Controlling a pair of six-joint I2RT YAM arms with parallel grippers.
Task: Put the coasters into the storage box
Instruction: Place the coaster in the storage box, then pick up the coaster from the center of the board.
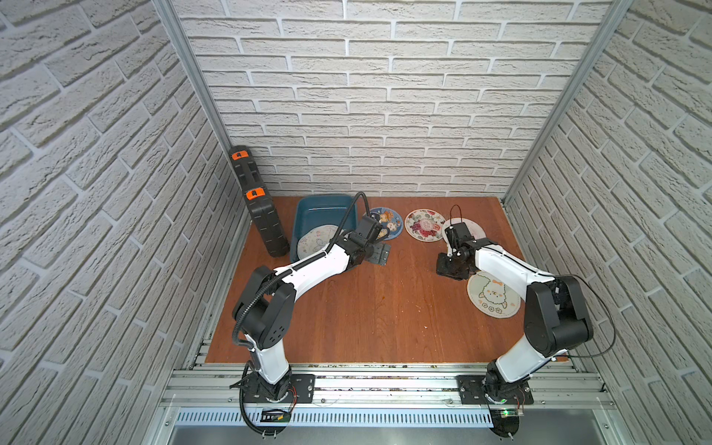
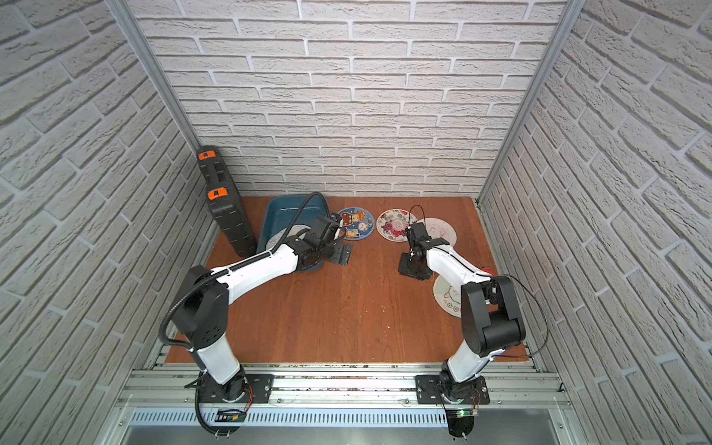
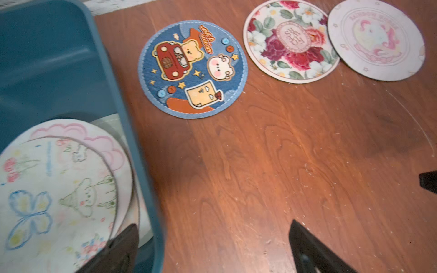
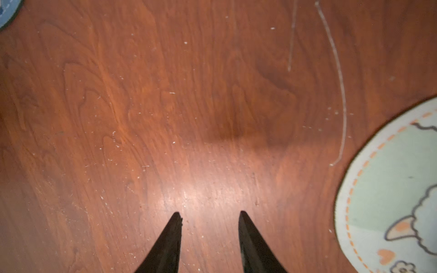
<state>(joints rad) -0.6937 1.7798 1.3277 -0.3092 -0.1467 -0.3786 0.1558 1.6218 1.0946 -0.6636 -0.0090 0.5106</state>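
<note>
The teal storage box (image 1: 308, 210) (image 3: 47, 59) stands at the back left of the table, with pale coasters (image 3: 59, 189) (image 1: 314, 240) stacked inside it. A blue bear coaster (image 1: 389, 221) (image 3: 192, 68), a floral coaster (image 1: 425, 225) (image 3: 290, 40) and a pink coaster (image 2: 441, 231) (image 3: 376, 40) lie in a row to the right of the box. A sheep coaster (image 1: 493, 296) (image 4: 390, 189) lies near the right arm. My left gripper (image 3: 212, 224) (image 1: 377, 252) is wide open and empty, astride the box's right wall. My right gripper (image 4: 210, 213) (image 1: 450, 267) hangs open over bare wood, beside the sheep coaster.
A tall black case with orange latches (image 1: 258, 204) stands against the left wall, just left of the box. Brick-pattern walls close in the back and both sides. An aluminium rail (image 1: 385, 381) carrying both arm bases runs along the front.
</note>
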